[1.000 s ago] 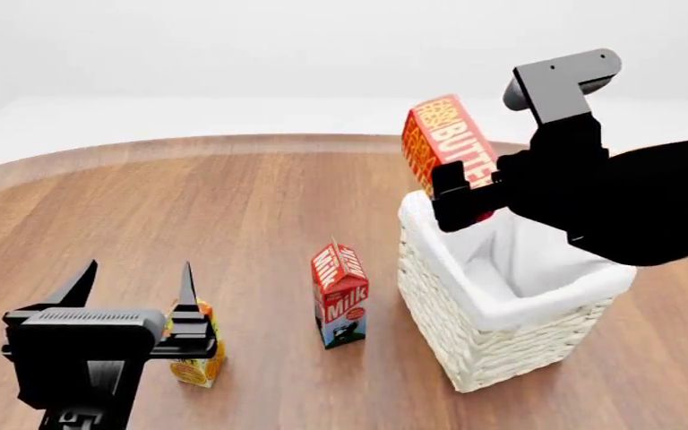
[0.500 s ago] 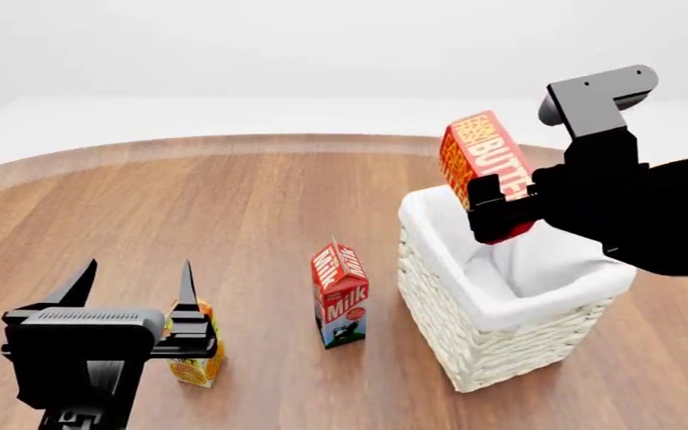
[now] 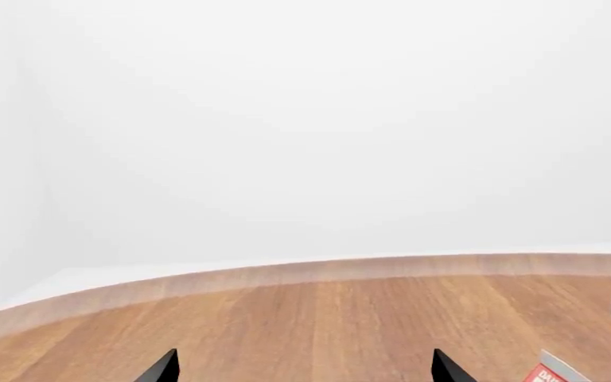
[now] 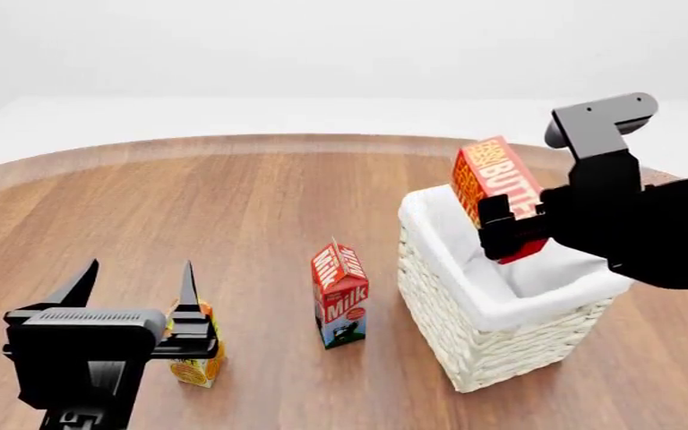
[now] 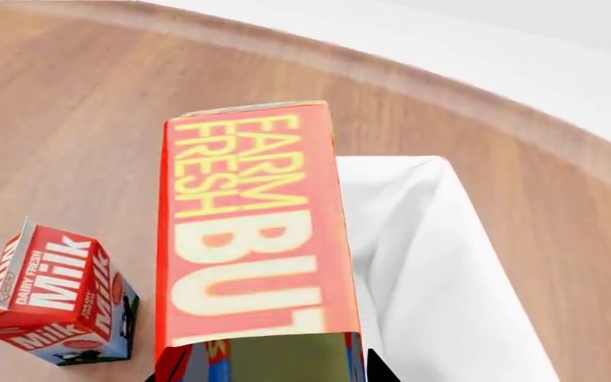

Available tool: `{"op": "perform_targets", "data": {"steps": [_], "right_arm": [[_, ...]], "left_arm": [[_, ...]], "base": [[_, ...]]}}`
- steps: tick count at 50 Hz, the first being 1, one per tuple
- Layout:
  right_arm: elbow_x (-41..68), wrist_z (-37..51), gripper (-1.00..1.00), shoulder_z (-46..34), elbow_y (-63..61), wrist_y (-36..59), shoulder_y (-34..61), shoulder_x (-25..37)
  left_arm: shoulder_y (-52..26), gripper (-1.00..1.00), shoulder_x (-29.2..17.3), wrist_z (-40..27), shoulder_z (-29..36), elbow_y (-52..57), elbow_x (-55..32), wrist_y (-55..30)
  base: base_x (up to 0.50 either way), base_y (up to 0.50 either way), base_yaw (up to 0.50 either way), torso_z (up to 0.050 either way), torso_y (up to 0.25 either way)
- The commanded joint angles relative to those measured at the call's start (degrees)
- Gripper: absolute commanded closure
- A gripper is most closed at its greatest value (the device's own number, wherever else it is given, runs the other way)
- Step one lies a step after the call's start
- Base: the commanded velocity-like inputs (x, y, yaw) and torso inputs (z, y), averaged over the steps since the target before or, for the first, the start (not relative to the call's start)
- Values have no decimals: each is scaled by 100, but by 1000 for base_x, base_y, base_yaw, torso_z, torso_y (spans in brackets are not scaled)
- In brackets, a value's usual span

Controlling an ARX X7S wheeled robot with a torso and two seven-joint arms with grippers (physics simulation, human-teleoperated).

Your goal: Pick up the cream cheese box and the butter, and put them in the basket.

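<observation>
Gripping the butter by its lower end, the right gripper holds the box tilted above the basket, its bottom edge over the white liner; the left gripper hangs with fingers spread and empty beside the orange juice carton, near the milk carton on the worktop. This looks like the placing step for the butter, so the next move calls for lowering it inside the rim and letting go. No cream cheese box shows in any view.
</observation>
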Motion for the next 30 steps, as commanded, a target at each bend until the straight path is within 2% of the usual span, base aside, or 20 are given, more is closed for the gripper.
{"op": "perform_targets", "data": {"steps": [1, 30], "right_arm": [[-258, -104, 100, 49, 29, -16, 56, 100], [-587, -422, 100, -162, 232, -297, -211, 192]], "left_arm": [[-7, -100, -7, -11, 12, 2, -6, -5], [-8, -100, -26, -43, 38, 0, -1, 5]], "base": [[0, 0, 0, 0, 0], [0, 0, 0, 0, 1]]}}
